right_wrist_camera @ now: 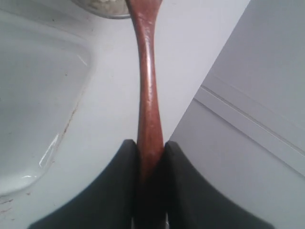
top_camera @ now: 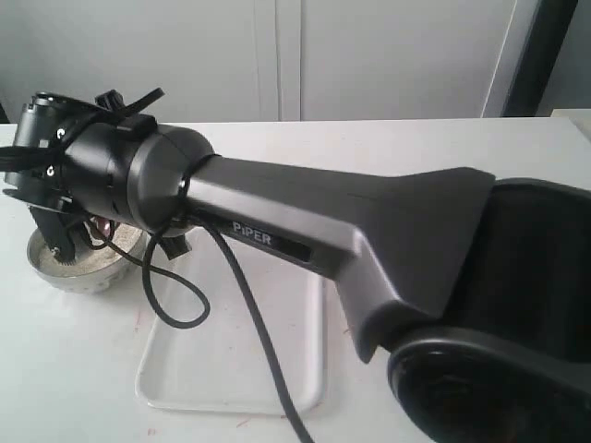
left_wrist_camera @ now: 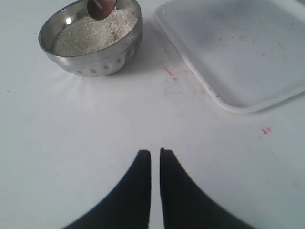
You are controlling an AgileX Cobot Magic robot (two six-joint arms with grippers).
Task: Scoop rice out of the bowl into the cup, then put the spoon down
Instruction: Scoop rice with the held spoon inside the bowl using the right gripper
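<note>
The steel bowl (left_wrist_camera: 97, 64) holds off-white rice (left_wrist_camera: 93, 33) and stands at the table's far left (top_camera: 88, 279). My right gripper (right_wrist_camera: 151, 145) is shut on the reddish-brown spoon's handle (right_wrist_camera: 147, 86). That arm reaches across the table and hangs over the bowl. The spoon's oval end (left_wrist_camera: 100, 7) hovers above the rice at the bowl's far rim. My left gripper (left_wrist_camera: 155, 153) is slightly open with nothing in it, hovering over bare table in front of the bowl. The cup is out of view.
A white rectangular tray (left_wrist_camera: 238, 57) lies right beside the bowl (top_camera: 231, 369). The right arm's grey link (top_camera: 305, 217) and its black cable (top_camera: 175, 300) hang above the tray. Small red marks (left_wrist_camera: 169, 71) dot the table.
</note>
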